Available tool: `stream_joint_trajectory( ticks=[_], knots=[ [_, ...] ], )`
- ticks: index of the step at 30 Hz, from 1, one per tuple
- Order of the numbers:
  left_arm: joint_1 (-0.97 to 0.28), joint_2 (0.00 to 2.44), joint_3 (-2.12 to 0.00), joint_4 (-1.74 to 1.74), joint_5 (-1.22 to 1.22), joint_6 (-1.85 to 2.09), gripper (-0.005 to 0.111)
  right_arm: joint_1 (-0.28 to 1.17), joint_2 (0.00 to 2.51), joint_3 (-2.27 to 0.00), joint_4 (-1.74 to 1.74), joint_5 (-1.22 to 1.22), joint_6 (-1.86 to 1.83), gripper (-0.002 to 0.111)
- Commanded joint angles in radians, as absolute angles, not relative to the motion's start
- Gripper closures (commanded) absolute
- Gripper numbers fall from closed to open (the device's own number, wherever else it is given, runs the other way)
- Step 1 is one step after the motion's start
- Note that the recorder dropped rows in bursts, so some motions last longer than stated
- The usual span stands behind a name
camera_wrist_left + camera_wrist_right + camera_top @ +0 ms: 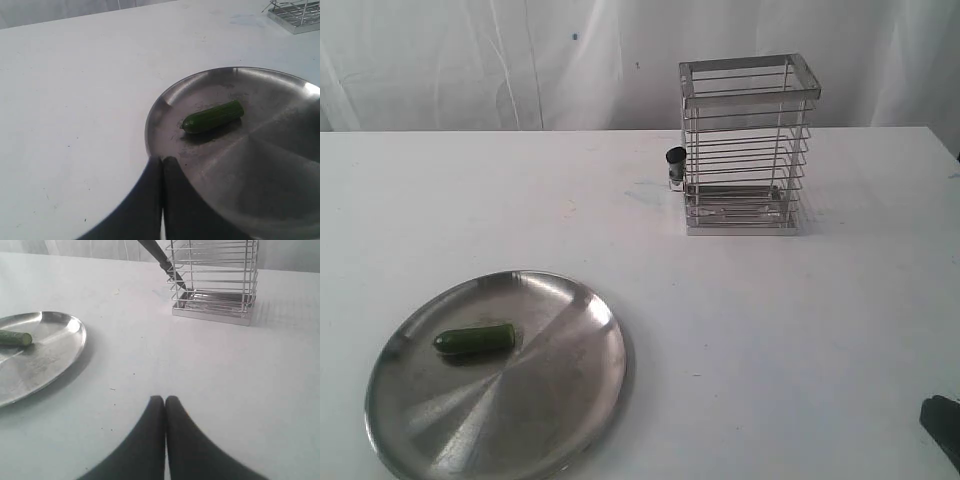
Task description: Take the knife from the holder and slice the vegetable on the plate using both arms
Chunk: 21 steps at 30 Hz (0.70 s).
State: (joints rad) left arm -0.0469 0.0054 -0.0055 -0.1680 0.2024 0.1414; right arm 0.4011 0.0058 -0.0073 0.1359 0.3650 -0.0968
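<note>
The wire holder [748, 145] stands upright at the back of the white table. The black knife [162, 262] leans out through the holder's [215, 280] side wires, and its handle end [675, 160] pokes out on the left. The steel plate [520, 410] lies front left with the green vegetable [475, 339] lying flat on it. My left gripper [162, 160] is shut and empty in the air short of the plate, well away from the vegetable [212, 117]. My right gripper [165, 399] is shut and empty over bare table, well short of the holder.
A dark part of the right arm [942, 425] shows at the exterior view's bottom right edge. White cloth hangs behind the table. The plate [45, 355] and vegetable [15, 337] also show in the right wrist view, and a holder corner [295, 15] shows in the left wrist view.
</note>
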Motion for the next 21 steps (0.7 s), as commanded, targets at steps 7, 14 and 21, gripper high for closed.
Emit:
stream_joint_trajectory(
  ticks=[7, 14, 21],
  knots=[
    [-0.048, 0.0, 0.0, -0.171, 0.203, 0.135, 0.107, 0.398, 0.0, 0.0, 0.134, 0.323, -0.105, 0.108],
    [-0.048, 0.0, 0.0, -0.171, 0.203, 0.135, 0.107, 0.398, 0.0, -0.161, 0.161, 0.08, -0.083, 0.108],
    [-0.048, 0.0, 0.0, -0.171, 0.203, 0.135, 0.107, 0.398, 0.003, -0.46, 0.167, 0.275, -0.038, 0.108]
  ],
)
